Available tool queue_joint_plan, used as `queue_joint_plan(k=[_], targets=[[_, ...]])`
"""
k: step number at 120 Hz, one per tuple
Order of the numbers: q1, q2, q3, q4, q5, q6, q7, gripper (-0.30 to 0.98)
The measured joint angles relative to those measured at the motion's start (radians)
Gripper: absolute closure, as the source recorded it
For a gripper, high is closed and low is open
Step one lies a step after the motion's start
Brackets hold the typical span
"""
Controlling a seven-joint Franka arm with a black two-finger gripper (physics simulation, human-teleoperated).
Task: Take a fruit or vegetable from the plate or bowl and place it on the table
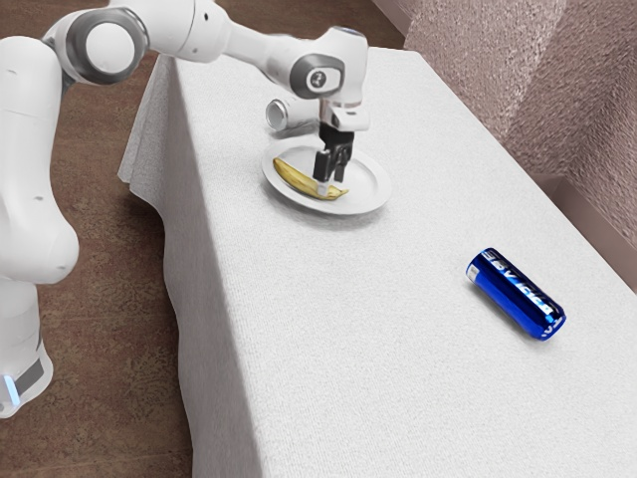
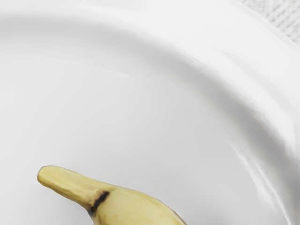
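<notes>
So you're getting the gripper (image 1: 331, 184) right down at the banana (image 1: 295, 178) on the plate (image 1: 367, 185), can't tell if it's clamping or loose tbh.

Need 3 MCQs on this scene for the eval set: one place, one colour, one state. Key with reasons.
1. Where is the banana?
A. On the floor
B. Under the table
C. On the plate

2. What is the main colour of the can closest to the exterior camera?
A. Blue
B. Green
C. Orange

3. How does that can rest?
A. Upright
B. On its side
C. Propped against the plate

Key:
1: C, both views show it inside the plate's rim.
2: A, its body is shiny blue with pale lettering.
3: B, its long side lies along the tablecloth, well away from the plate.
</notes>
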Motion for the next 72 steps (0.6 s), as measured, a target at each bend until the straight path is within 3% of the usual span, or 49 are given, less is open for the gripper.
queue_joint_plan(k=[72], targets=[[0.027,0.012,0.002,-0.045,-0.004,0.007,-0.004,0.0]])
